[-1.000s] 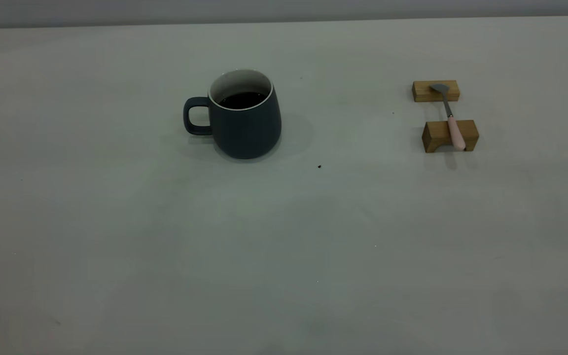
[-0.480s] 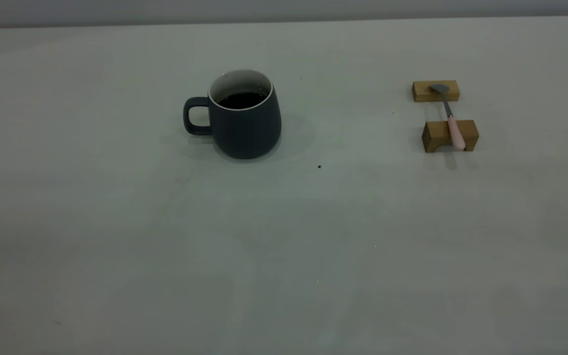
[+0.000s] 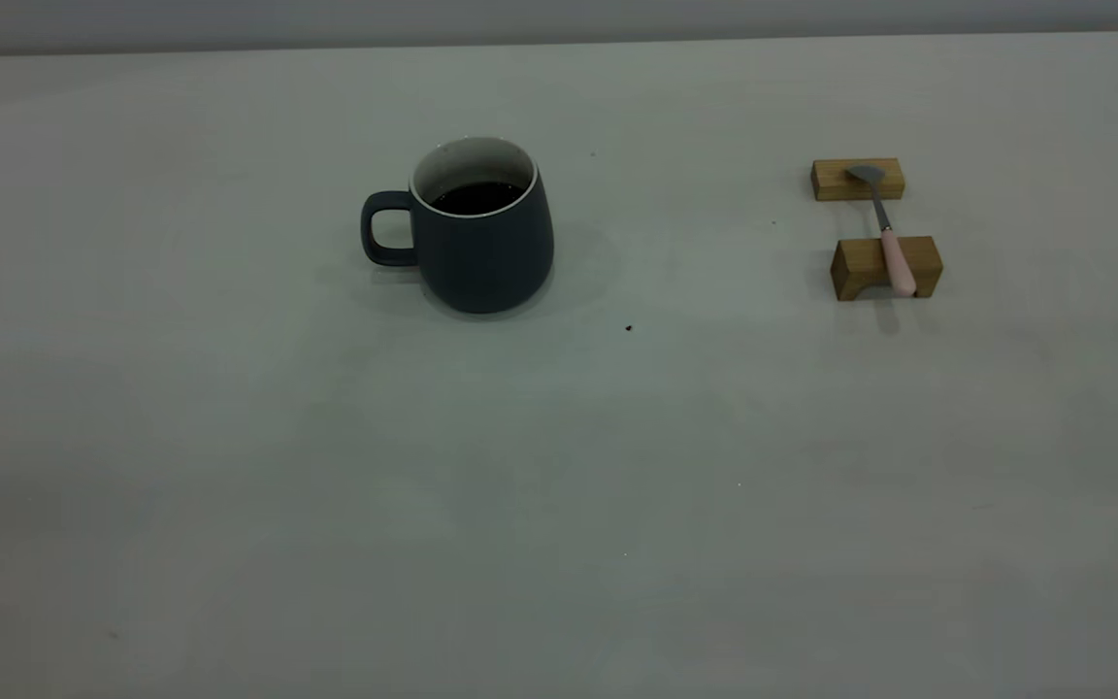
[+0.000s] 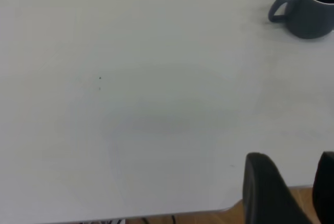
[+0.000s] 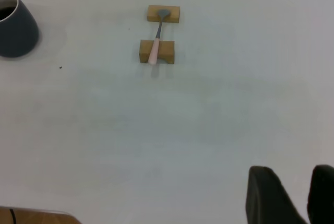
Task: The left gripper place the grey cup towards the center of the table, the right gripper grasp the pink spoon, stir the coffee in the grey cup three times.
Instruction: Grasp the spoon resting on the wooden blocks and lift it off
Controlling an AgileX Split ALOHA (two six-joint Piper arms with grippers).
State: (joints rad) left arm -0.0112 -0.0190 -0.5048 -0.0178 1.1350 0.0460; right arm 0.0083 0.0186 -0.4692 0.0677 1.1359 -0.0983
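Note:
The grey cup (image 3: 486,248) stands upright left of the table's (image 3: 559,505) middle, handle to the left, with dark coffee (image 3: 476,197) inside. The pink spoon (image 3: 896,260) lies bridged across two wooden blocks at the right, bowl on the far block. Neither arm shows in the exterior view. In the left wrist view the left gripper (image 4: 292,158) hangs over the table's near edge, far from the cup (image 4: 312,10), jaws apart and empty. In the right wrist view the right gripper (image 5: 291,171) is well short of the spoon (image 5: 154,50), jaws apart and empty.
The far tan block (image 3: 858,180) and the near notched block (image 3: 886,268) carry the spoon. A small dark speck (image 3: 629,328) lies right of the cup. A wooden floor (image 4: 209,217) shows past the table's near edge.
Cup, spoon and blocks hold still. Only faint shadows on the near part of the table shift.

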